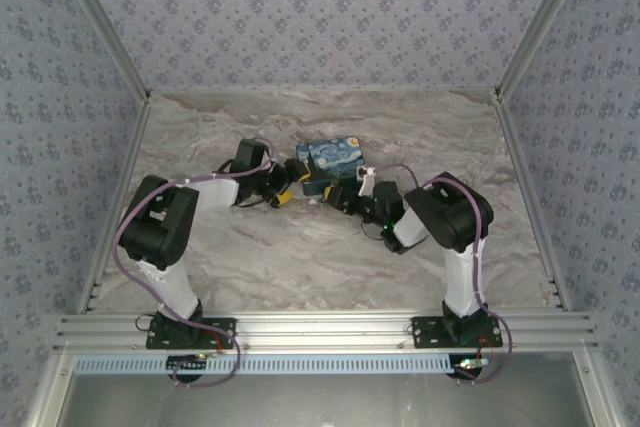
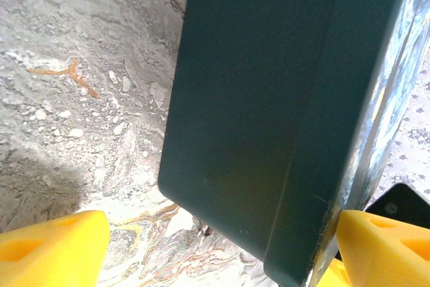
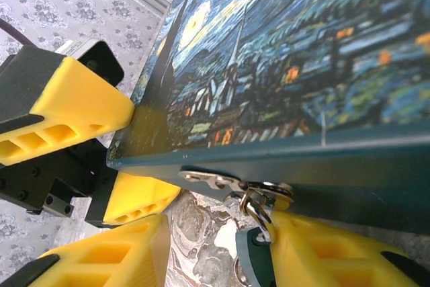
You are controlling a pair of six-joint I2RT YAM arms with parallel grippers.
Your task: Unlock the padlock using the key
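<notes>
The padlock (image 3: 254, 260), a small blue-grey body, hangs by its silver shackle (image 3: 259, 208) from the hasp (image 3: 222, 181) on the front of the starry-night box (image 1: 335, 162). My right gripper (image 3: 218, 233) stands open around it. The padlock's body leans on the right finger (image 3: 336, 253), and marble shows between it and the left finger. My left gripper (image 2: 222, 233) is open at the box's left end. One of its fingers (image 3: 80, 105) rests against the painted lid's corner, the other sits low by the table. A dark speck (image 2: 205, 228) lies under the box's edge; whether it is the key I cannot tell.
The box (image 2: 255, 99) sits mid-table on the marble top (image 1: 300, 257), both arms meeting at its front. Patterned walls (image 1: 320, 7) close the back and sides, and a metal rail (image 1: 320, 332) runs along the near edge.
</notes>
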